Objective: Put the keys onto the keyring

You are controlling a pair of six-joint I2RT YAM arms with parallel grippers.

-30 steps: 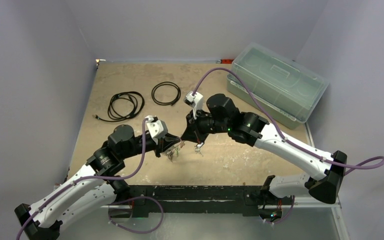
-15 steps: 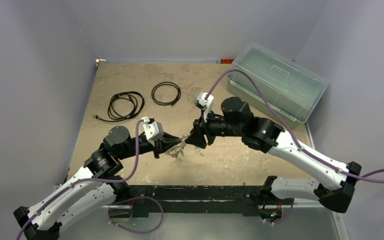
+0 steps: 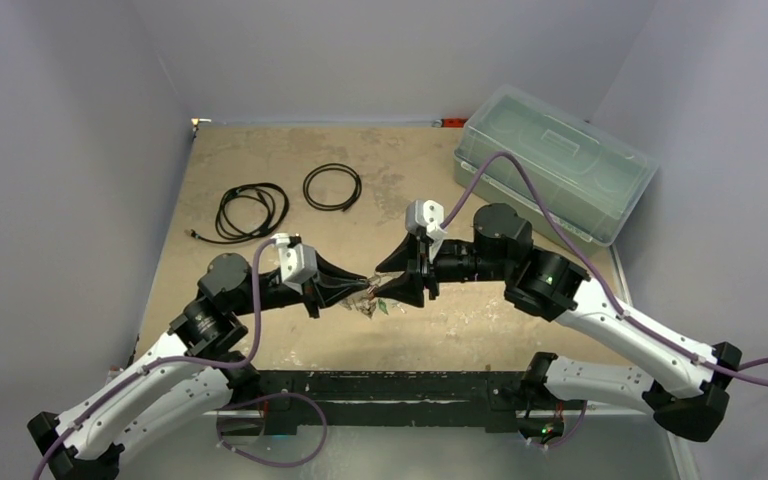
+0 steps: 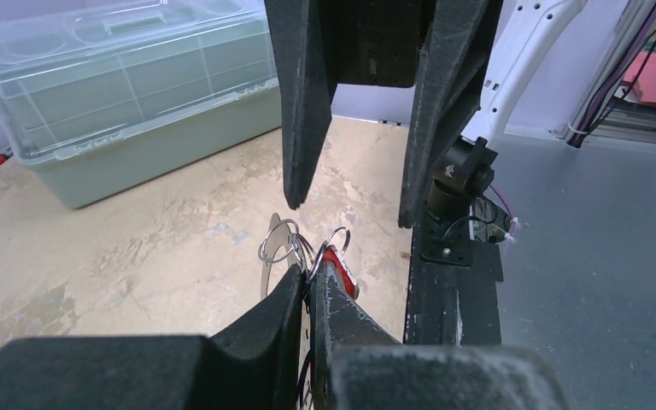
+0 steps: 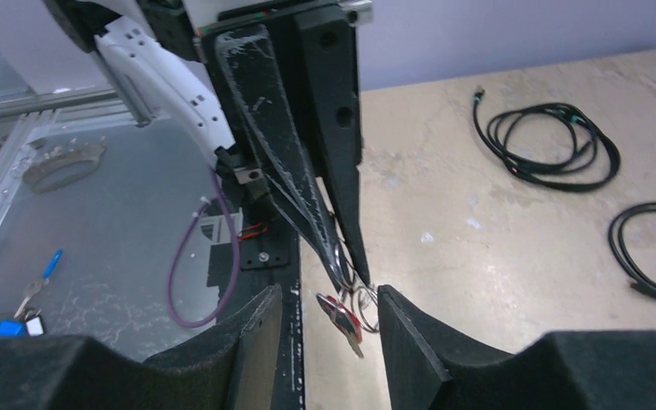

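Keys [image 4: 337,260] clamped in left claw [image 4: 309,275], between parted right claw [image 5: 326,301].

Keys [image 4: 340,268] half hidden between fingers [image 4: 260,329]

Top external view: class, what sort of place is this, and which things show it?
Probably a robotics lab test cell: the left arm and right arm bolted at the edge of a worn tabletop, plain walls closing it in, plus a lidded plastic box and cable coils.
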